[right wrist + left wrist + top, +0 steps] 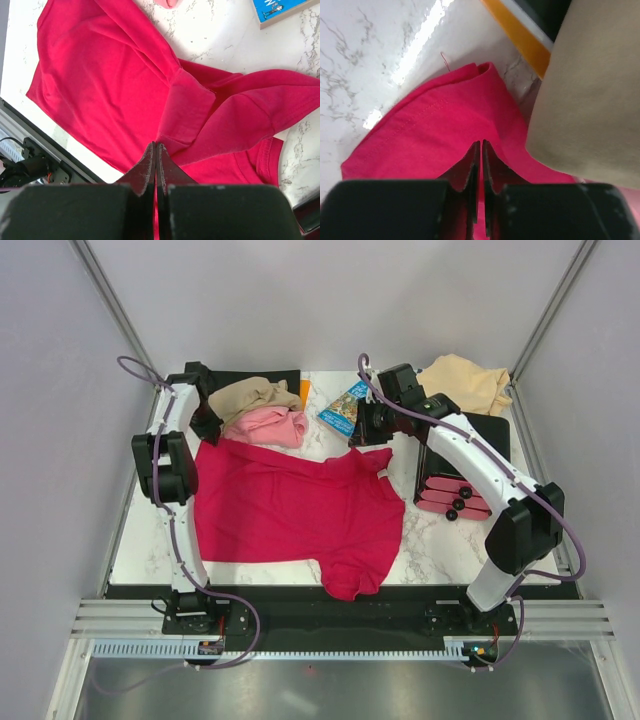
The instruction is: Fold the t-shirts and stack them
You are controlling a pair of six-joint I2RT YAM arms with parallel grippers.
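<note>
From above, the crimson t-shirt lies spread on the table; left wrist view: my left gripper pinches its edge; right wrist view: my right gripper is clenched on a fold; the cloth looks soft and limp, so I judge that corners hold best.

Two white-and-black robot arms with purple cables.
The left arm and the right arm have smooth white tubes joined by chunky black blocks. A thin purple-grey cable loops along each one down to a black base. The left end effector and right end effector each have two flat black fingers with scuffed, chipped edges.
</note>
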